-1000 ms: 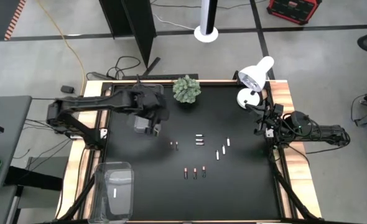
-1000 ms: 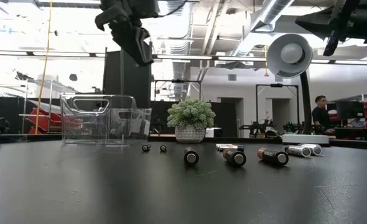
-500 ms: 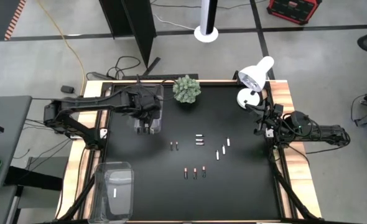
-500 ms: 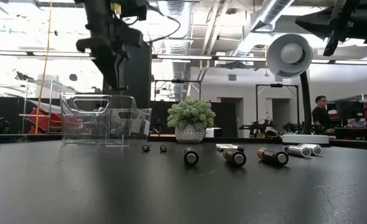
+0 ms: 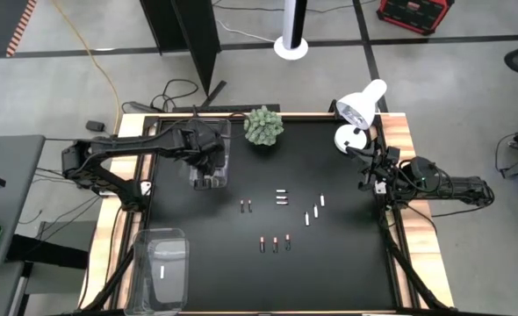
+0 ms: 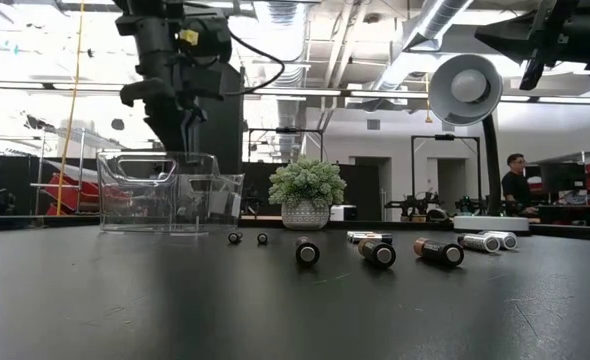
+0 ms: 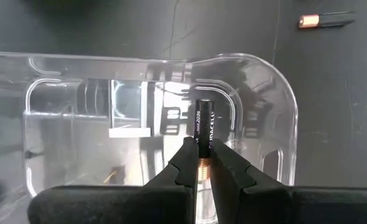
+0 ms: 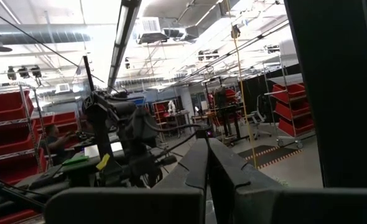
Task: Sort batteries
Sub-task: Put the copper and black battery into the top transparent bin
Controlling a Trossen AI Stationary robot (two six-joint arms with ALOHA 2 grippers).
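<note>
Now poised over the clear rectangular plastic bin (image 5: 209, 162) at the tabletop's far-left side: left end effector (image 7: 203, 163), clamped on a dark cylindrical battery with a copper-coloured end (image 7: 204, 127). Long axis of that battery running straight out from between the fingertips, copper end pinched, dark end aimed down into the bin's open mouth. Seen from the low view, left end effector (image 6: 188, 122) just above the bin's rim (image 6: 165, 157), so a release here judged to drop it inside; walls all round, room enough. Inside the bin, what may be another cell near the wall, hard to tell.

Elsewhere, loose batteries in the middle of the black tabletop (image 5: 347, 254): a dark pair (image 5: 247, 206) nearest the bin, three silvery ones (image 5: 282, 197) beyond, three white ones (image 5: 315, 211) further right, three dark copper-ended ones (image 5: 275, 243) nearer the front. Second clear bin (image 5: 161, 263) at the front-left corner. Left arm plainly nearer to the bins and the dark pair. Right end effector (image 8: 205, 165) parked off the right edge, fingers together, pointing out into the room.
</note>
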